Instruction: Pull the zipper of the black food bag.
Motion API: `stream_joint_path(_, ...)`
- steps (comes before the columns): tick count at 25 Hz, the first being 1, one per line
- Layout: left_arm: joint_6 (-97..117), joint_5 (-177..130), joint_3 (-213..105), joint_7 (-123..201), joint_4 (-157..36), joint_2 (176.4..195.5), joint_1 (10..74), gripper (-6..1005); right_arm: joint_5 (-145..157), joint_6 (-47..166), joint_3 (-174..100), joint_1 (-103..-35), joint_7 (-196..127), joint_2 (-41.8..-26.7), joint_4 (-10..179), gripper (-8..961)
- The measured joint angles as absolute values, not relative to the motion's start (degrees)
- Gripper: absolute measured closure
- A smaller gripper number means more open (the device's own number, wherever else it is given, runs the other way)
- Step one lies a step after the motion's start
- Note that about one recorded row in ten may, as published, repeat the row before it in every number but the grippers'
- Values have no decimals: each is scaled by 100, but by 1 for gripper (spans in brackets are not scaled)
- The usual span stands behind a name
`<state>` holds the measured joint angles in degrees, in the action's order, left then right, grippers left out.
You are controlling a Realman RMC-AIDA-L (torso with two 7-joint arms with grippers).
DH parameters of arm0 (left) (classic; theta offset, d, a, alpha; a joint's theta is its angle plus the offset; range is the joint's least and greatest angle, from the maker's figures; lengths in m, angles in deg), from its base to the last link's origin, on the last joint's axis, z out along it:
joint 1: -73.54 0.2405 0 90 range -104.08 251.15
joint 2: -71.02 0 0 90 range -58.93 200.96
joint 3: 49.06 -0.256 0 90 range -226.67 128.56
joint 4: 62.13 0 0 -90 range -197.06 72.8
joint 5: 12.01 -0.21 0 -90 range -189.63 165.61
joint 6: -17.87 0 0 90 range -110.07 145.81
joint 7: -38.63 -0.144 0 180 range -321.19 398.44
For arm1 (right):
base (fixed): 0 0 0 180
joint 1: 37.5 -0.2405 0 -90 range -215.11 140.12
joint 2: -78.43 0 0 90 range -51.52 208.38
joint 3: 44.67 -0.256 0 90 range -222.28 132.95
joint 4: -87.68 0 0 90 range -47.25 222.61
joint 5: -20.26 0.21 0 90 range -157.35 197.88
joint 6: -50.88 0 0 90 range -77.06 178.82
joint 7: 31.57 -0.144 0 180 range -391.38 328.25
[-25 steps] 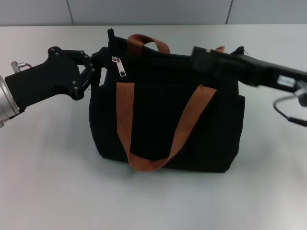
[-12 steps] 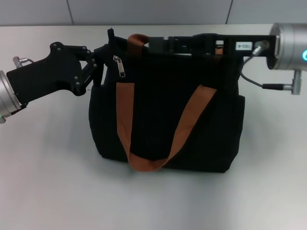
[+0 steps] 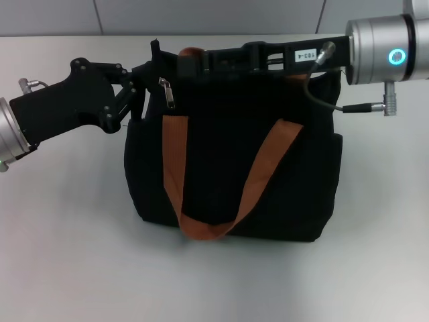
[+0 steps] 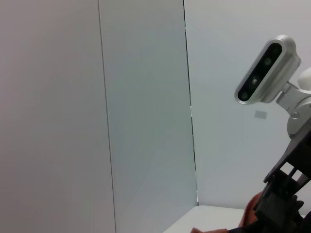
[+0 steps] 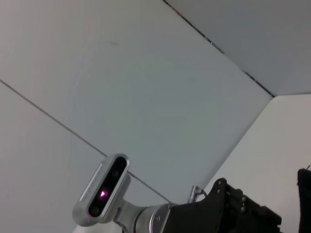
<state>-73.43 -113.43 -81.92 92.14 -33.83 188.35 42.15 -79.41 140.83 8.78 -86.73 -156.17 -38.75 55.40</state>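
Both grippers meet the black food bag (image 3: 234, 161); left fingers nearly shut, right finger spread possibly hidden, cannot tell.

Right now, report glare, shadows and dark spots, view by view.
Head view: even light, with a soft shadow on the table under the black food bag, whose fabric reads nearly featureless; the zipper glints silver. Left wrist view: mostly pale wall. Right wrist view: the same, no glare.

Worktop (image 3: 60, 235): plain pale grey, matte, evenly lit.
Wall (image 3: 201, 17): at 12 o'clock, light grey panels split by thin dark vertical seams.
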Motion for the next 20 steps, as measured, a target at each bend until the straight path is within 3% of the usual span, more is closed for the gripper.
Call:
stream_joint_path(10, -7356, -11344, -8193, 9227, -3383, 18835, 4216, 980, -8047, 13946, 1052, -8785, -15893, -3901, 5547, 155)
stream_joint_path(15, -7362, -11344, -8193, 9233, -3383, 18835, 4216, 980, -8078, 13880, 1194, -8788, -15993, -3910, 5544, 349)
stream_joint_path(20, -7398, -11344, -8212, 9233, -3391, 18837, 4216, 980, -8135, 13695, 1273, -8811, -16059, -3934, 5536, 411)
